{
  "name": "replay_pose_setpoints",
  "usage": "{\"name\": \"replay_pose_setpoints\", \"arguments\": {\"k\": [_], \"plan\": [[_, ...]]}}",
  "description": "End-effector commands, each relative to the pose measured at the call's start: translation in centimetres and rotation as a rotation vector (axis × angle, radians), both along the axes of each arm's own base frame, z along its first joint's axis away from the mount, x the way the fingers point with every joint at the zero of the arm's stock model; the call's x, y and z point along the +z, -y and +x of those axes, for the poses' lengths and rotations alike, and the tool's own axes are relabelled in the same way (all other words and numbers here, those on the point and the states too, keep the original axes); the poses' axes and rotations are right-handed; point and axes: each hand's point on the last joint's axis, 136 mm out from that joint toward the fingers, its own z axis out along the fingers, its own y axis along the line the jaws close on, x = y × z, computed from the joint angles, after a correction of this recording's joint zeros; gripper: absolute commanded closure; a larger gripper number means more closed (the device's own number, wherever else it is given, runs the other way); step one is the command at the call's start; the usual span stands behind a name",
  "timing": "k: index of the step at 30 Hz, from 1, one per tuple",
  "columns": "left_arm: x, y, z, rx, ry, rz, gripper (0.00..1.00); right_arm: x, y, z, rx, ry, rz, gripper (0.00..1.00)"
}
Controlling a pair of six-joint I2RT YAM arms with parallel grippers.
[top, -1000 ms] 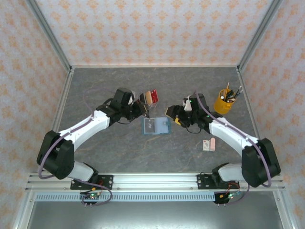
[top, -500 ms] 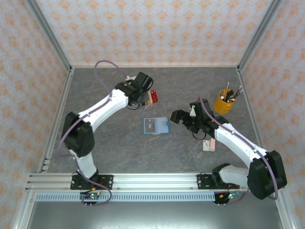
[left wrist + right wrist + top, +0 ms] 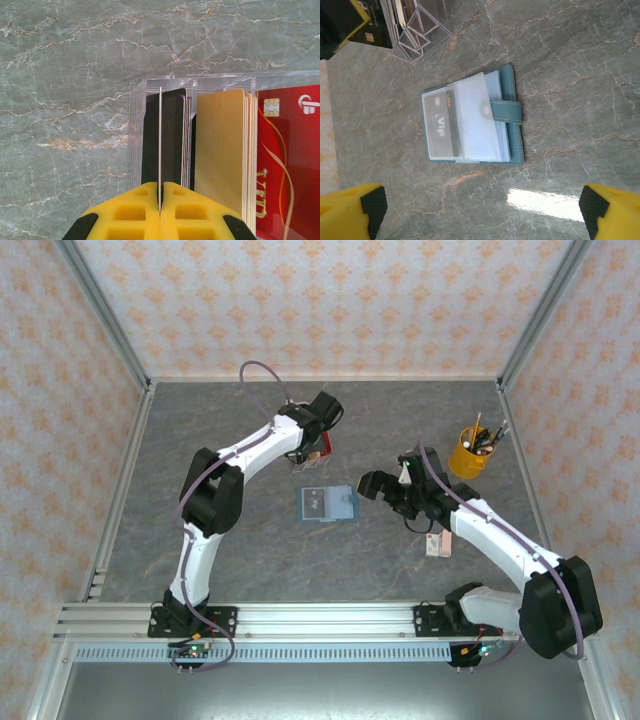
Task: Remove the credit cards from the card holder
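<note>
The left gripper (image 3: 160,192) is pinching one thin card (image 3: 159,135) edge-on, with its fingers pressed tight on it. It is holding the card upright over the clear rack (image 3: 137,120), I think so that it can slide into the slot beside the dark cards (image 3: 172,135). The tan cards (image 3: 220,145) and a red card (image 3: 287,160) are standing at its 3 o'clock.

The card holder (image 3: 328,504) is lying open at the middle of the table, at 5 o'clock from the rack, and a grey card (image 3: 442,125) is sitting in its pocket. The right gripper (image 3: 372,483) is hovering spread wide at the holder's 3 o'clock, probably to steady it.

Lab robot cell: wallpapered panels (image 3: 300,300), aluminium rail (image 3: 320,618), marble-look tabletop (image 3: 330,560).
</note>
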Motion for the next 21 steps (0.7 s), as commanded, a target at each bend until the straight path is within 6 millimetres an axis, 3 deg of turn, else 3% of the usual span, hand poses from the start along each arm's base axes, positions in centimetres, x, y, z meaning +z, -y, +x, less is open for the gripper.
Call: {"name": "replay_pose_setpoints", "arguments": {"k": [1, 8, 14, 17, 21], "plan": [[1.3, -1.0, 0.3, -0.003, 0.017, 0.085, 1.0, -0.1, 0.0, 0.0, 0.002, -0.001, -0.002, 0.0], [-0.2, -0.5, 0.3, -0.022, -0.028, 0.087, 1.0, -0.4, 0.2, -0.1, -0.015, -0.016, -0.002, 0.0], [-0.2, -0.1, 0.0, -0.015, -0.045, 0.052, 0.78, -0.5, 0.1, 0.2, -0.017, -0.025, -0.008, 0.0], [0.7, 0.4, 0.1, -0.027, -0.042, 0.025, 0.65, -0.4, 0.0, 0.4, -0.021, -0.028, -0.012, 0.0], [2.8, 0.7, 0.1, -0.048, -0.018, -0.003, 0.57, -0.3, 0.1, 0.7, -0.03, -0.025, -0.015, 0.0]]}}
